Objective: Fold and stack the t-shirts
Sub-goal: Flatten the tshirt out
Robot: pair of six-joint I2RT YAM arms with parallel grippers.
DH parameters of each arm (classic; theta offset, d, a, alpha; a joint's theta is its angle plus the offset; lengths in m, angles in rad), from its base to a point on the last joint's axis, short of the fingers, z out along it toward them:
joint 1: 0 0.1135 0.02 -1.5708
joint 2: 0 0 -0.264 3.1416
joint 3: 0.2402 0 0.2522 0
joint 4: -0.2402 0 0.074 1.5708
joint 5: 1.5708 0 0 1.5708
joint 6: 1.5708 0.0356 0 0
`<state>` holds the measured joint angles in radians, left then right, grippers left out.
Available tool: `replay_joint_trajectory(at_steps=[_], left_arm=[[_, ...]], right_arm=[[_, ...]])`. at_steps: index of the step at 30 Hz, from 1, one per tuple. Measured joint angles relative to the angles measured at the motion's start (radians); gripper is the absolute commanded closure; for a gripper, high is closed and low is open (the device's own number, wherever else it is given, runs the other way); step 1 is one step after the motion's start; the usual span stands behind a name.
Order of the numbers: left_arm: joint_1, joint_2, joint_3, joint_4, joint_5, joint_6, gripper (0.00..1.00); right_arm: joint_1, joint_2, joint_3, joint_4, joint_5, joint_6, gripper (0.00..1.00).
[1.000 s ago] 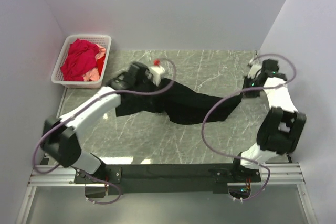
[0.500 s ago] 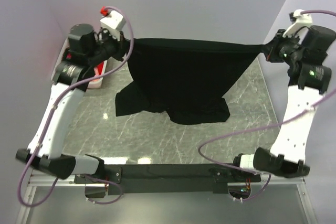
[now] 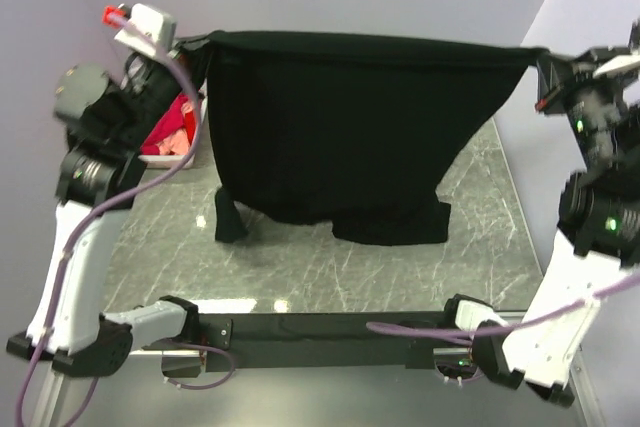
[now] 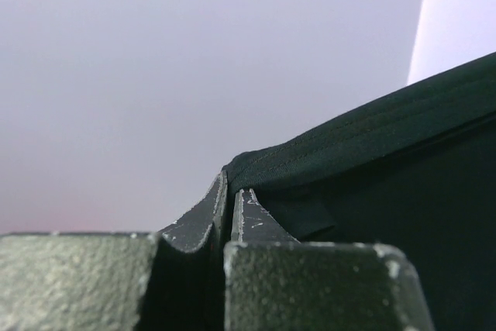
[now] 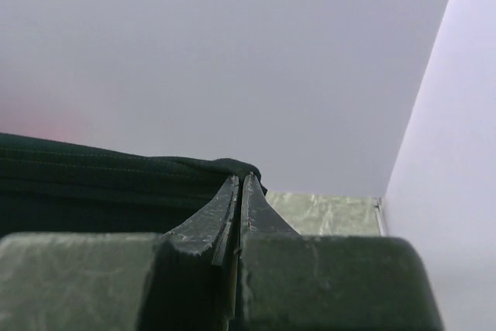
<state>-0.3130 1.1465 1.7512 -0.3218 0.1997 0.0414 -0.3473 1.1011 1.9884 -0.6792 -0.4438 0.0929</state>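
**Top external view.** The black t-shirt [image 3: 330, 127] hangs as a sheet between the left gripper [image 3: 192, 45] and the right gripper [image 3: 538, 57]. Each gripper is clamped on one end of the upper edge. The arms are raised and spread wide, which pulls that edge taut and lets the cloth hang flat for folding. The lower part touches the table [image 3: 300, 267]. A crimson t-shirt [image 3: 172, 117] and a pink t-shirt [image 3: 178, 145] lie behind the left arm.

**Left wrist view.** The jaws are pinched narrow on a stitched band of the black cloth.

**Right wrist view.** The jaws are likewise closed tight on a bunched corner.
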Motion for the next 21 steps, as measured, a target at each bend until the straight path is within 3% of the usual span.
replay_joint_trajectory(at_steps=[7,13,16,21], left_arm=[[0.032,0.222,0.031,0.105,-0.007,-0.003,1.0],[0.103,0.552,0.322,0.121,0.048,-0.058,1.0],[0.119,0.628,0.426,0.129,0.068,-0.08,1.0],[0.124,0.585,0.436,0.183,0.082,-0.087,1.0]], right_arm=[[0.014,0.224,0.047,0.076,0.001,0.08,1.0],[0.04,0.491,0.238,0.083,0.008,0.135,1.0],[0.047,0.517,0.283,0.098,0.01,0.145,1.0],[0.047,0.437,0.288,0.154,0.028,0.14,1.0]])
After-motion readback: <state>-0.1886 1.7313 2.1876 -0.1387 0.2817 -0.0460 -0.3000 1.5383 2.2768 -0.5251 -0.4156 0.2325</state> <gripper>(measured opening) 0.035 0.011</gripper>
